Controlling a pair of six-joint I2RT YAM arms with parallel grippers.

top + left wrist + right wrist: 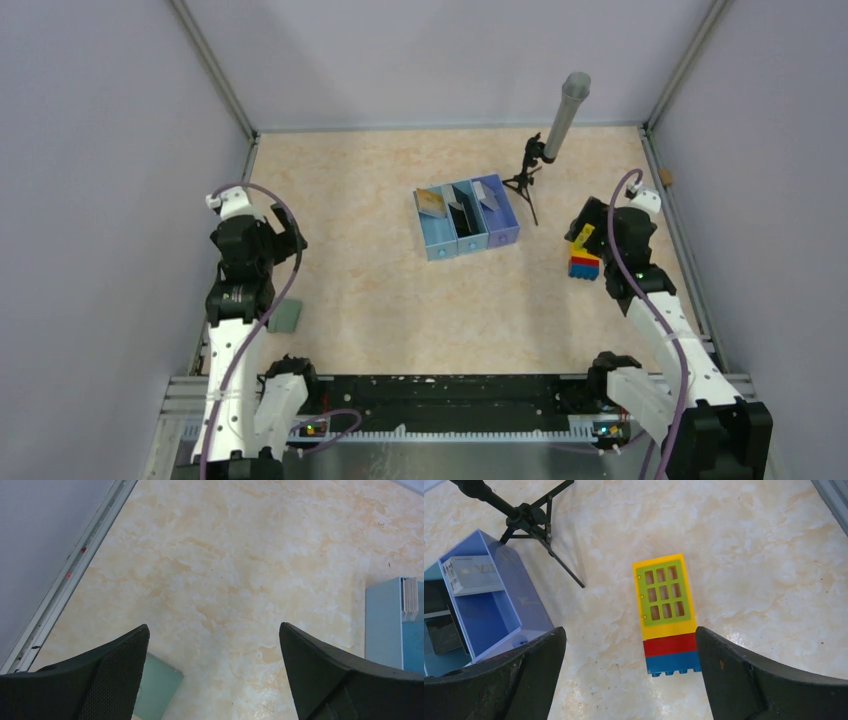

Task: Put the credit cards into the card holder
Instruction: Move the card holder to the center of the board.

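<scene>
From above, the left gripper (288, 238) hangs over the left side of the table (380, 300), its jaws apart and holding nothing. The card holder (285, 316) lies folded shut near the left arm, just by the table's left edge. The blue tray (467, 217) sits mid-table, well apart from it, with credit cards (432, 202) standing in its compartments. On the right, the right gripper (585, 222) hovers over a toy block stack (583, 265), beside a small tripod (525, 182). Over to the left wrist: fingers (120, 665) spread wide over bare table, and a corner of the card holder (157, 687) peeks out beside the left finger. Right wrist now: jaws wide apart, with the yellow, red and blue block stack (665, 597) lying between the fingers (744, 675) and untouched. A pale card (471, 572) stands in the tray's lilac compartment (526, 605).
</scene>
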